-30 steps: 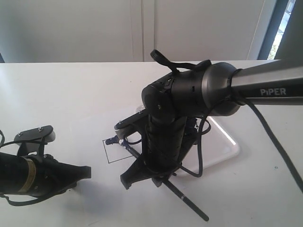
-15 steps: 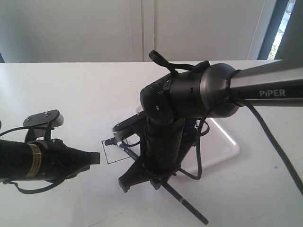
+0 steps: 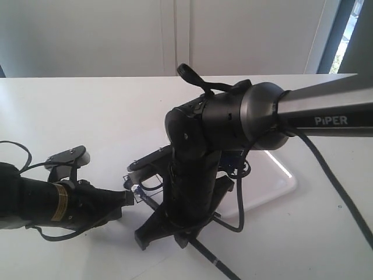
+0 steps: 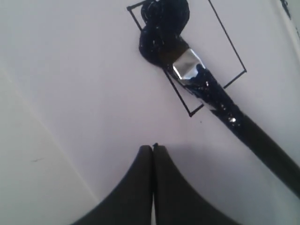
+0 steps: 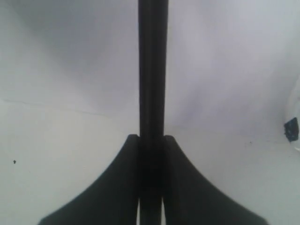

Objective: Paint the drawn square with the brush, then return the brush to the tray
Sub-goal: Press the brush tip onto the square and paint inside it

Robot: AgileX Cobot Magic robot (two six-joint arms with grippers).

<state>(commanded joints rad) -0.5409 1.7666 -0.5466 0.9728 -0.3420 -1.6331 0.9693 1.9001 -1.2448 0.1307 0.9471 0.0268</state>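
The drawn square (image 4: 220, 51) is a thin black outline on white paper, with a dark paint blotch (image 4: 164, 21) over one corner. The brush (image 4: 190, 70) lies across it, its wet bristles in the blotch and its silver ferrule just behind. My right gripper (image 5: 151, 137) is shut on the brush's black handle (image 5: 152, 70). My left gripper (image 4: 153, 147) is shut with nothing in it, a short way from the square. In the exterior view, the left gripper (image 3: 129, 197) nearly meets the brush tip (image 3: 137, 190), and the arms hide most of the square. The tray (image 3: 274, 181) sits behind the right arm.
The paper's edge (image 4: 47, 126) runs beside the left gripper. The big black right arm (image 3: 210, 134) and its cables (image 3: 242, 192) fill the middle of the white table (image 3: 87, 111). A dark paint smear (image 5: 290, 129) shows at the edge of the right wrist view.
The left gripper has moved right across the table until it is close to the brush tip. The right arm has shifted slightly left with the brush.
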